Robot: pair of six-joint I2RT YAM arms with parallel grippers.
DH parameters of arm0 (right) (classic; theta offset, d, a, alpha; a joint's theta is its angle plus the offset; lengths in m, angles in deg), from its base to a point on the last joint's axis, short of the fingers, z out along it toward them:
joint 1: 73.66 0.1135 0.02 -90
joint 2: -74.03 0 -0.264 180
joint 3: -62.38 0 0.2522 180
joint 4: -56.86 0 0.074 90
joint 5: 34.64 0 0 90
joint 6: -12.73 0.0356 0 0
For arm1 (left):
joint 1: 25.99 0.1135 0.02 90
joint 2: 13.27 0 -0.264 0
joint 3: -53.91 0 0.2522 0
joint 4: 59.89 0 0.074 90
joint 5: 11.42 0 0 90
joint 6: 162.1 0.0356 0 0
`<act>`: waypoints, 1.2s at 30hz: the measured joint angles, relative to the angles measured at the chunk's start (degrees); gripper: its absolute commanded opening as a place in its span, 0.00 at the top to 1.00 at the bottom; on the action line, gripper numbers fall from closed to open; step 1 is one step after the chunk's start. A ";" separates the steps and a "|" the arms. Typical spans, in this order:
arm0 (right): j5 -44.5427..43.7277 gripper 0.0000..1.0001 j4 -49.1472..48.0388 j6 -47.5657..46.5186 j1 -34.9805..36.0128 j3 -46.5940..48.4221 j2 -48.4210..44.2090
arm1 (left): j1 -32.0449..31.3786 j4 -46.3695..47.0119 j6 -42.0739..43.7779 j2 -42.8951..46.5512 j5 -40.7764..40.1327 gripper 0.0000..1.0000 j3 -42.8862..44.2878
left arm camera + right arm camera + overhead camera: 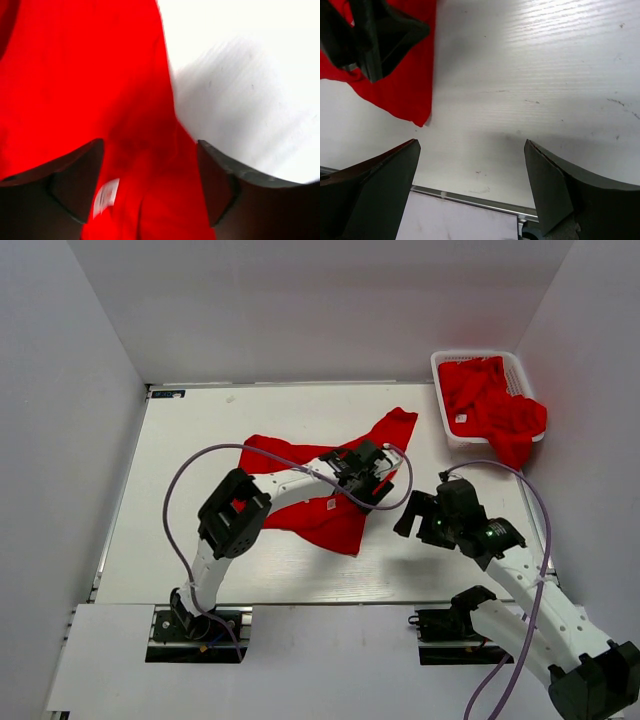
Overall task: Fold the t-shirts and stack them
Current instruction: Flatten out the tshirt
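Observation:
One red t-shirt (318,512) lies crumpled and partly spread at the table's centre, with a small white label (331,506) showing. My left gripper (372,472) hovers over its right part. In the left wrist view the jaws (150,185) stand wide apart with red fabric (85,90) and the white label (106,196) beneath them; nothing is pinched. My right gripper (414,514) is open and empty over bare table to the right of the shirt; its wrist view (472,170) shows the shirt's corner (405,95). More red t-shirts (490,405) are piled in the basket.
A white slotted basket (447,425) stands at the back right corner, with fabric hanging over its right rim. White walls enclose the table on three sides. The table's near edge rail (470,200) lies just below my right gripper. The left arm's purple cable (180,500) loops over the table's left.

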 measured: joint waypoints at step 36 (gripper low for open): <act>-1.16 0.10 4.63 -1.84 -0.50 0.00 2.95 | -0.04 -3.93 1.55 -5.55 3.34 1.00 6.49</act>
